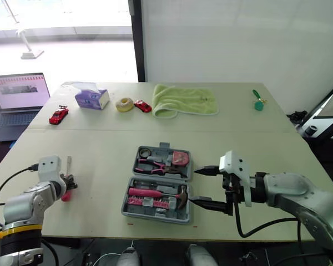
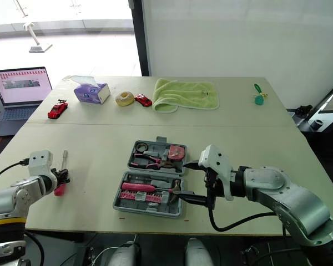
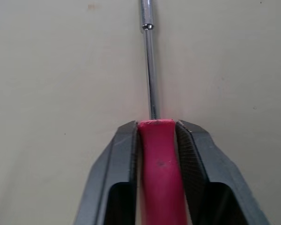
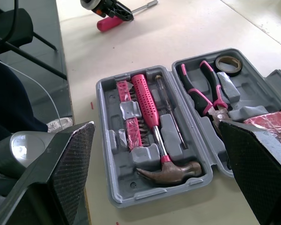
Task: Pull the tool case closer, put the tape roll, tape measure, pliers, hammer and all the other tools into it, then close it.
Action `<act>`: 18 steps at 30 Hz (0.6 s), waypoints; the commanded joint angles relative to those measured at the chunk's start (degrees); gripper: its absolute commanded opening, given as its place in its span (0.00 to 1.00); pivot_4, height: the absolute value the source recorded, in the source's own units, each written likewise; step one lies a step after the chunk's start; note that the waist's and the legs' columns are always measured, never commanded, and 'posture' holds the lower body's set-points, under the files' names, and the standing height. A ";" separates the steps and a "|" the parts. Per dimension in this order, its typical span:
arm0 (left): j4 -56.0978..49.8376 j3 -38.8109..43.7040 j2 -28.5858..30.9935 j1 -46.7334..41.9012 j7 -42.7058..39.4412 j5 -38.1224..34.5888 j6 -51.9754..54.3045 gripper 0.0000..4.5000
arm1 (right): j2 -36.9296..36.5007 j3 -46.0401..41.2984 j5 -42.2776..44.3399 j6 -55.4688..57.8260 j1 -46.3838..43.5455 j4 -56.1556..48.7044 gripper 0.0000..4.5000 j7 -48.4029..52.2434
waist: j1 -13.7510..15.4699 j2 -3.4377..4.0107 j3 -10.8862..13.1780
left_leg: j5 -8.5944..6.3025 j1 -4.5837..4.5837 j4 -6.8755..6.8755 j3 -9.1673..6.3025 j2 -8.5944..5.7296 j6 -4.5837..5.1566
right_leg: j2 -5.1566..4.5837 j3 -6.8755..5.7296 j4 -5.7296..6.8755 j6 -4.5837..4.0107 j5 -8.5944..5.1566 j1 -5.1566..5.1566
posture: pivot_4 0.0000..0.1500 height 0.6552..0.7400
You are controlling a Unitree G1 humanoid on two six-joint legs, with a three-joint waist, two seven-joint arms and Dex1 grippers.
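Clutter lines the far side of the pale table (image 1: pixel 250 149), well apart from the work. It includes a purple tissue box (image 1: pixel 92 99), a pale yellow ring (image 1: pixel 125 104), a red toy car (image 1: pixel 142 106) just beside the ring, a crumpled green towel (image 1: pixel 185 100) and a small green object (image 1: pixel 258 102) towards the right corner. A second toy car (image 1: pixel 59 114) sits near the left edge, and an open laptop (image 1: pixel 19 94) stands off the table beyond it.

The grey tool case (image 1: pixel 155 216) lies open and flat near the front edge, between the two arms. Its near half holds the hammer (image 4: pixel 147 110), head towards the right arm. Its far half holds the pliers (image 1: pixel 155 164), a dark tape roll (image 4: pixel 228 71) and the red tape measure (image 1: pixel 181 158).

The right arm reaches in from the right with its forearm low over the table. The right gripper (image 1: pixel 193 186) points at the case's right edge, its fingers spread wide and holding nothing. One tip is just beside the tape measure's half, the other just beside the hammer head.

The left arm is bent over the table's front-left corner, well apart from the case. The left gripper (image 3: pixel 157 129) is clamped on the pink handle of a screwdriver (image 3: pixel 159 178), whose steel shaft runs out past the fingertips, low over the tabletop.
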 commanded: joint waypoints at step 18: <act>-19.05 -9.65 21.29 3.89 -36.41 -3.72 -9.42 0.11 | 1.02 -1.25 -0.71 -0.25 2.79 -1.98 1.00 -4.27 | -0.26 -0.33 0.26 | 0.08 -0.15 -0.09 -0.04 0.01 -0.16 | -0.02 -0.06 -0.09 -0.02 -0.01 -0.14 | 1.00 1.00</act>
